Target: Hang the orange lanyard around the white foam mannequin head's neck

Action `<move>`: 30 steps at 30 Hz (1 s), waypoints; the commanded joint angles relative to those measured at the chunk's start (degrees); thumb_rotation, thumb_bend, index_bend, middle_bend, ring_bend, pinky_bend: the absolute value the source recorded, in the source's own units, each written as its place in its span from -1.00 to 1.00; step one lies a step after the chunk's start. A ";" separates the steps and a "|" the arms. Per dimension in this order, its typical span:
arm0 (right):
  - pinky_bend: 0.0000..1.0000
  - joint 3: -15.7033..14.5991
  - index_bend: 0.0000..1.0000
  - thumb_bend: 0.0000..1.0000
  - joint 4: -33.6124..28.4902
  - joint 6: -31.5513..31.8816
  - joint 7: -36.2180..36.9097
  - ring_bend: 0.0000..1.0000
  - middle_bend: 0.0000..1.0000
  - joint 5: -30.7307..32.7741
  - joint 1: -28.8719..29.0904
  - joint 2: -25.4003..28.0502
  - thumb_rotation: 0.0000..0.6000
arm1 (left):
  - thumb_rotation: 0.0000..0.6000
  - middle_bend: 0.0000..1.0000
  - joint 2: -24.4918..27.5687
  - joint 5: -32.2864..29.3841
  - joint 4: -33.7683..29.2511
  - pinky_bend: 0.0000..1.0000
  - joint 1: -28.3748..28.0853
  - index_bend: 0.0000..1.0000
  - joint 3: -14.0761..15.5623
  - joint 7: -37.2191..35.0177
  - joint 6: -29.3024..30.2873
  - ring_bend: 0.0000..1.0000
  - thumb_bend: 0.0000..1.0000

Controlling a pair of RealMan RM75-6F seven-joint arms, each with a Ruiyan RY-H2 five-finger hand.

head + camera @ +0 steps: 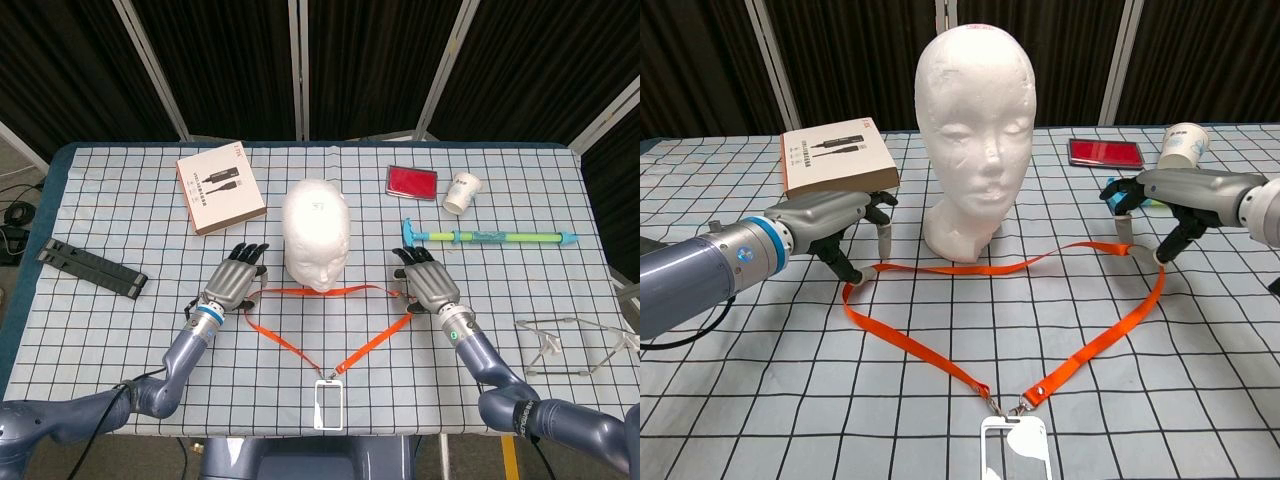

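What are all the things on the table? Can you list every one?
mannequin head: one, white, table centre, upright
lanyard: one, orange, spread in front of the head, clear badge holder at near edge
box: one, brown-edged, far left
folded stand: one, black, left edge
flat case: one, red, far right
paper cup: one, white, beside the case
water squirter: one, blue-green, right
wire rack: one, metal, near right
left hand: fingers open around the strap's left end
right hand: fingers pinch its right end

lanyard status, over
Left robot hand is open around the orange lanyard, right robot hand pinches it. Loop stretched before the mannequin head, not over it. Nothing blocking.
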 commanded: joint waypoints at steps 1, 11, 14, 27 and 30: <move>-1.00 -0.09 0.47 0.07 0.21 0.02 0.28 -1.00 -0.84 -0.34 0.01 -0.05 1.00 | 1.00 -1.00 -0.90 -0.63 1.01 -1.00 -0.16 -0.04 0.02 -0.20 -0.11 -1.00 -0.18; -1.00 -0.22 0.47 0.07 0.31 0.21 0.89 -1.00 -0.83 -0.96 0.02 0.23 1.00 | 1.00 -1.00 -2.46 -0.84 2.86 -1.00 -0.48 0.27 0.42 -1.36 -0.52 -1.00 -0.04; -1.00 -0.35 0.47 0.07 0.33 0.31 0.95 -1.00 -0.83 -1.14 -0.07 0.38 1.00 | 1.00 -1.00 -2.44 0.00 2.97 -1.00 -0.37 0.33 0.77 -1.25 0.36 -1.00 0.00; -1.00 -2.80 0.47 0.07 -4.38 5.41 3.59 -1.00 -0.76 -12.04 -1.51 4.58 1.00 | 1.00 -1.00 3.34 8.51 -5.51 -1.00 4.49 0.43 4.36 -5.52 9.70 -1.00 0.04; -1.00 -3.85 0.48 0.07 -4.68 8.54 3.77 -1.00 -0.75 -16.93 -1.99 5.82 1.00 | 1.00 -1.00 6.40 11.30 -9.36 -1.00 6.35 0.43 5.37 -6.39 13.35 -1.00 0.04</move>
